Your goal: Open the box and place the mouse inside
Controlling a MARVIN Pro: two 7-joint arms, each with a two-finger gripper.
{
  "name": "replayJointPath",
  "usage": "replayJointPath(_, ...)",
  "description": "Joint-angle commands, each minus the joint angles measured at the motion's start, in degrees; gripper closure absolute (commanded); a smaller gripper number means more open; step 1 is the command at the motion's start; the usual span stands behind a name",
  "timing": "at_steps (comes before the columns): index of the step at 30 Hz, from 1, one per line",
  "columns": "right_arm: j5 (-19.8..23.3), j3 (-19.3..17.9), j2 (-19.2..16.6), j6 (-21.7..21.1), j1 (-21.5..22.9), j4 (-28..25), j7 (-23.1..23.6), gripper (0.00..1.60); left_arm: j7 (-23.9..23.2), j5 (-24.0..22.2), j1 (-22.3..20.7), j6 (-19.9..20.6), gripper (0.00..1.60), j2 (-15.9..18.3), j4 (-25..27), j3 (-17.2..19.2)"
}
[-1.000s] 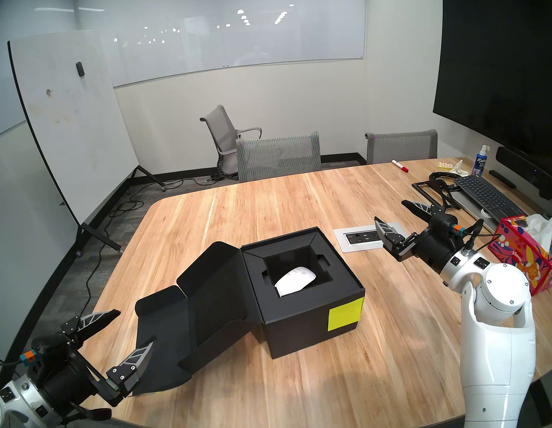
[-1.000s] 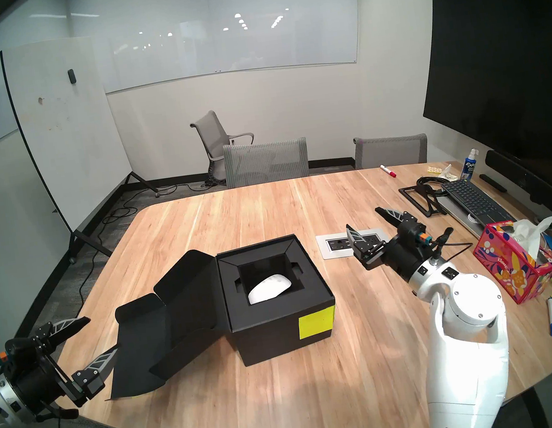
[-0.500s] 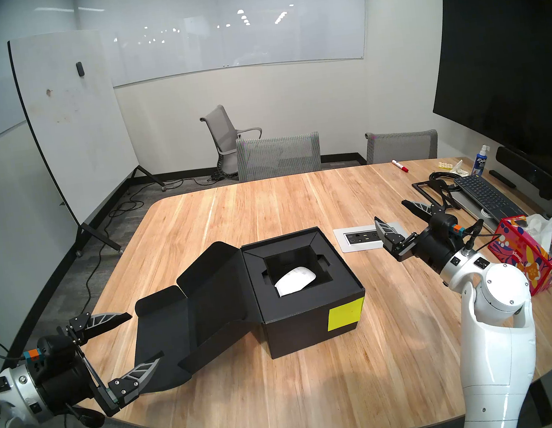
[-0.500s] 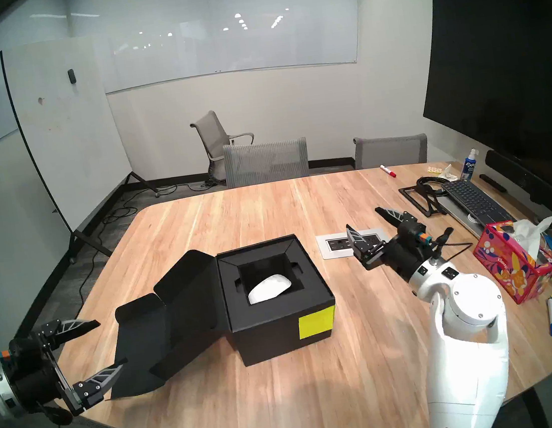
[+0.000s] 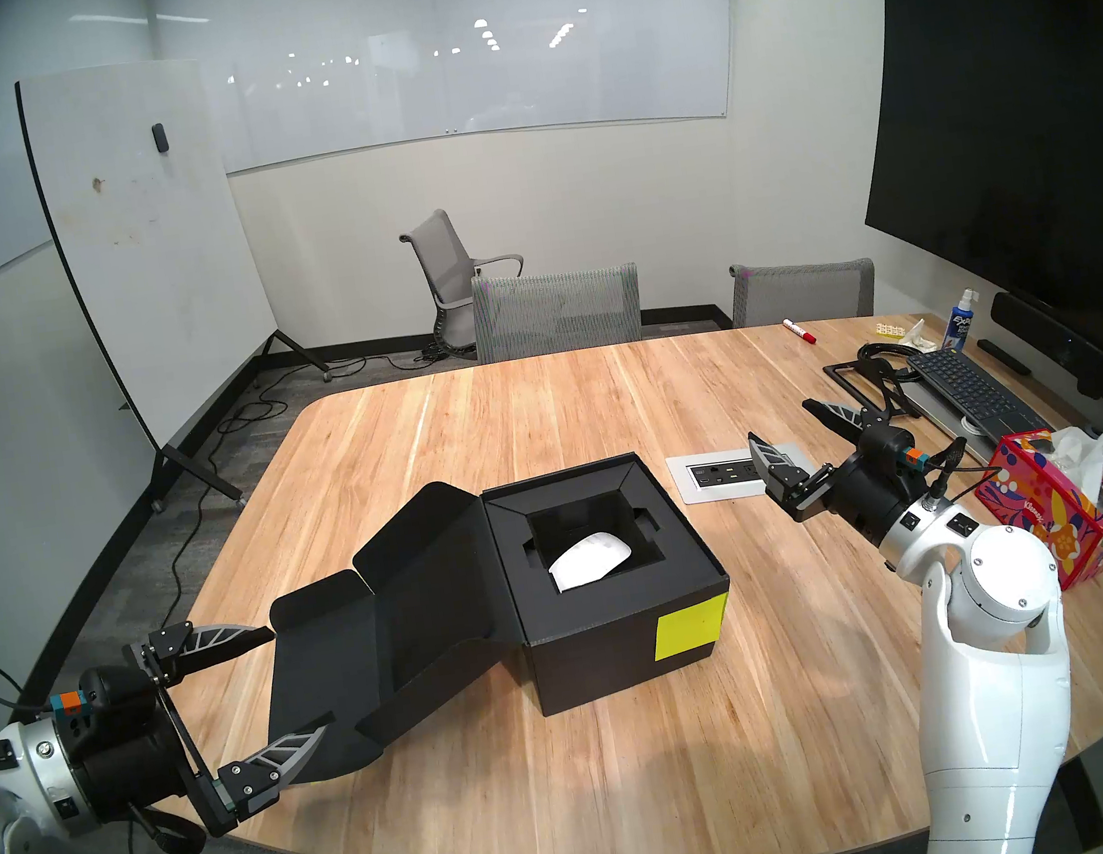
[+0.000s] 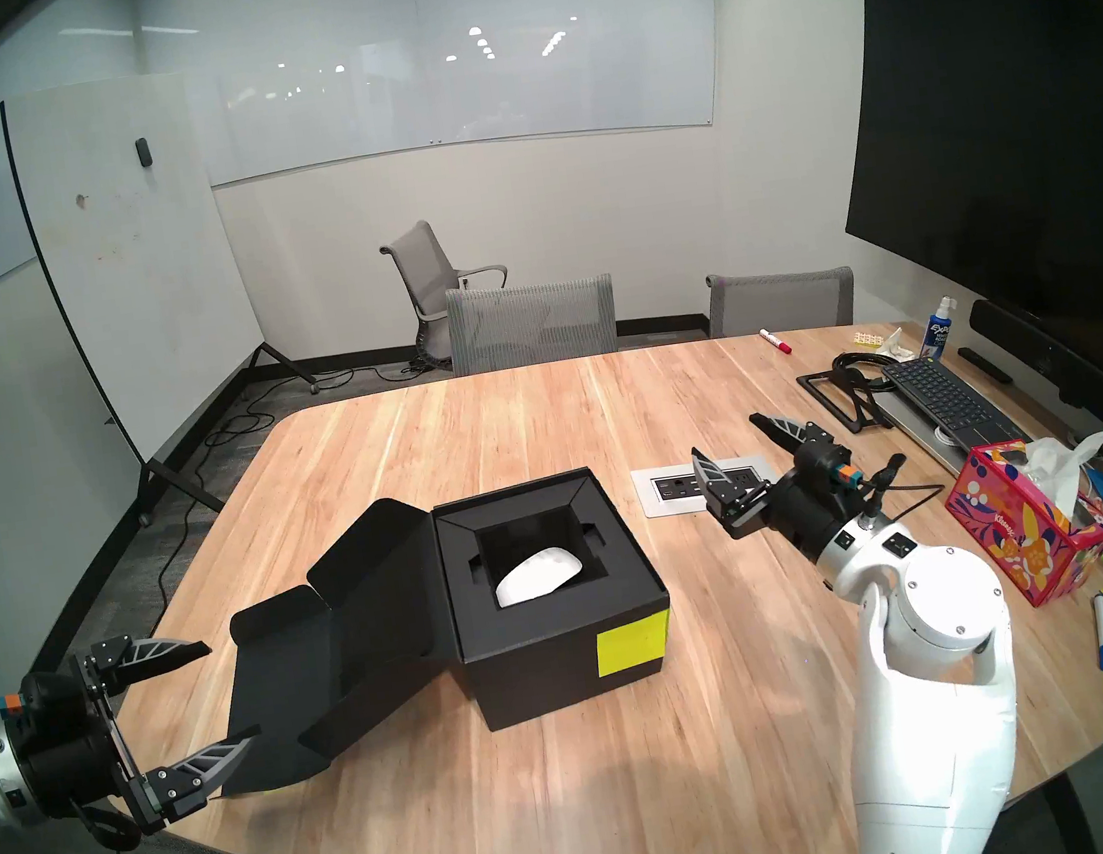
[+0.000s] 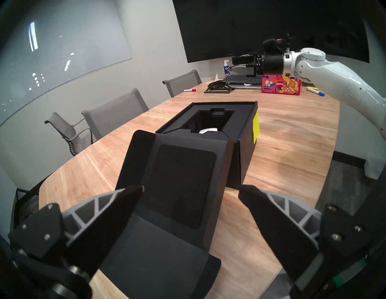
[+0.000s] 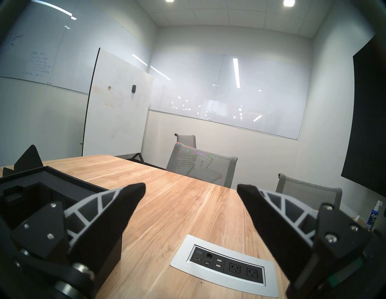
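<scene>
We judge the job all but done: the white mouse (image 5: 590,556) lies in the open black box (image 5: 618,606), both our left gripper (image 5: 302,679) and right gripper (image 5: 788,426) spread empty, so only backing off remains.

The box (image 5: 618,609) stands on the table (image 5: 533,418), near its middle toward the near edge. The mouse (image 5: 590,556) lies inside the box's central recess. The lid (image 5: 395,639) is folded out to the box's left, its end resting on the table. The left gripper (image 5: 299,679) sits at the table's near-left edge, its fingers either side of the lid's end; contact cannot be told. The socket panel (image 5: 716,474) is set into the table right of the box. The right gripper (image 5: 790,426) hangs above the panel's right end. The tissue box (image 5: 1057,517) stands further right, with the keyboard (image 5: 970,392) behind it.
</scene>
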State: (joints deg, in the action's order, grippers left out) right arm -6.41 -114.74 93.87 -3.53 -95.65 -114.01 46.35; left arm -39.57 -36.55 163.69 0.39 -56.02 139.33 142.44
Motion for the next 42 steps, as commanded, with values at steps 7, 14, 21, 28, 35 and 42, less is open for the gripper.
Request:
replayJointPath(7, 0.6, -0.1, -0.1, 0.3, 0.5, -1.3, -0.1, 0.00, 3.0, -0.5, -0.8, -1.0, 0.00, -3.4, 0.7, -1.8)
replayJointPath(14, 0.6, -0.1, -0.2, 0.3, 0.5, -1.3, -0.1, 0.00, 3.0, -0.3, -1.0, -1.0, 0.00, -3.6, 0.7, -2.0)
replayJointPath(21, 0.6, -0.1, -0.2, 0.3, 0.5, -1.3, 0.0, 0.00, 1.5, 2.4, 0.5, 0.1, 0.00, -1.9, 0.7, -1.5)
replayJointPath(28, 0.6, -0.1, -0.2, 0.3, 0.5, -1.2, 0.0, 0.00, -0.3, 13.9, 1.3, 2.5, 0.00, -0.9, 0.7, -0.4)
replayJointPath(35, 0.6, -0.1, -0.2, 0.3, 0.5, -1.2, 0.0, 0.00, -2.4, 24.4, 1.3, 2.6, 0.00, 1.5, -1.7, -2.0)
replayJointPath(42, 0.6, -0.1, -0.2, 0.3, 0.5, -1.3, 0.0, 0.00, -4.8, 32.8, 1.3, 1.5, 0.00, 1.9, -3.4, -4.9)
